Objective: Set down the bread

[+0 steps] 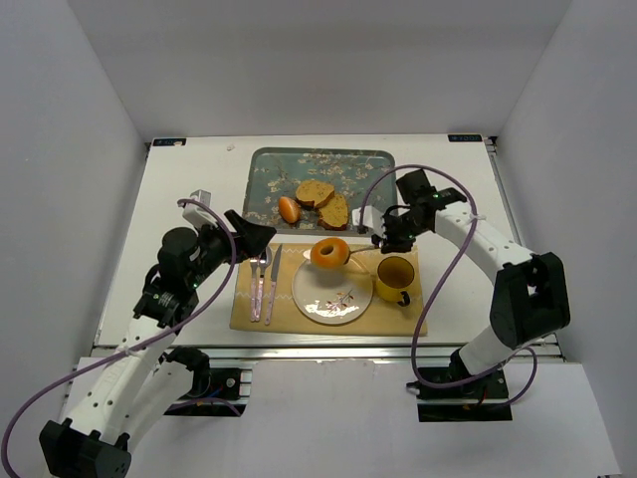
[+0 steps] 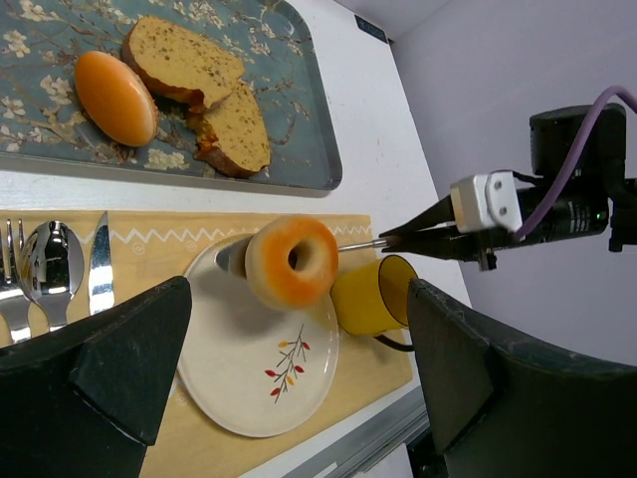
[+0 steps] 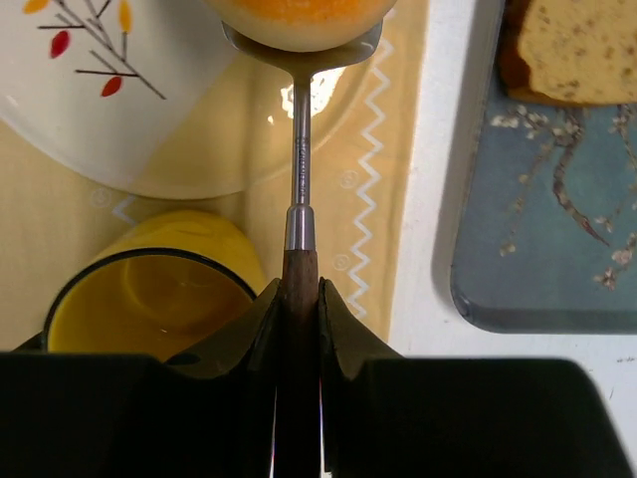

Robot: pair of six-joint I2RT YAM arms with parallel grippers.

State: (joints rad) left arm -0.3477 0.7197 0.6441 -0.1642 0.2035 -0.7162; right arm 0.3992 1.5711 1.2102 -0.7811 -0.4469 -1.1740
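Right pincer [image 3: 297, 291] clamped on wooden-handled metal spatula [image 3: 299, 149] bearing glossy golden-orange ring bread [image 2: 264, 281] over white round plate [image 2: 239, 390]; keep blade level, lower centrally. Left pincer [image 2: 299, 329] wide, empty.

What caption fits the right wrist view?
Right tool clamps a spatula carrying the bread over the plate, cup alongside.

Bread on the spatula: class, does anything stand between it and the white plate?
The spatula's blade does. The bread rests on the spatula held by the right gripper, over the far rim of the plate; the yellow cup stands aside.
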